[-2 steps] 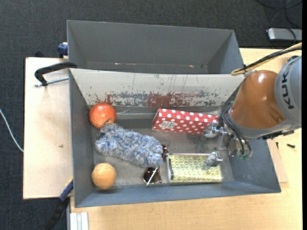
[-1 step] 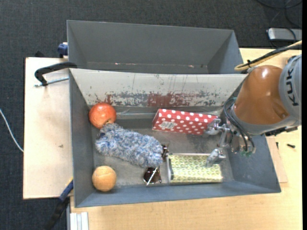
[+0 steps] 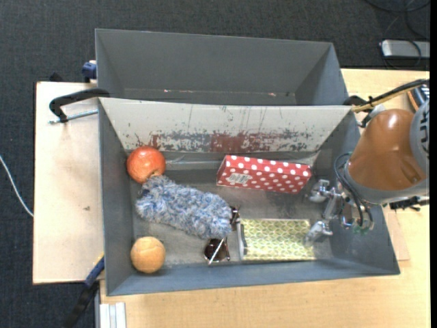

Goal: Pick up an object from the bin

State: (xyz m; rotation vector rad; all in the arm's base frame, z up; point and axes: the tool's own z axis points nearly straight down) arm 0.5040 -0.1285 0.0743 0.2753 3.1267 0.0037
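Observation:
My gripper (image 3: 319,212) hangs at the right side of the bin, its two metal fingers spread open with nothing between them. Just left of its lower finger lies a flat green-and-yellow patterned pouch (image 3: 276,238) on the bin floor near the front. A red box with white polka dots (image 3: 263,174) lies behind it, left of the upper finger.
A fuzzy blue-grey cloth (image 3: 183,209) lies mid-bin, with a small dark object (image 3: 218,249) at its front end. A red apple (image 3: 145,164) sits at the back left and an orange ball (image 3: 147,254) at the front left. The arm's orange cover overhangs the right wall.

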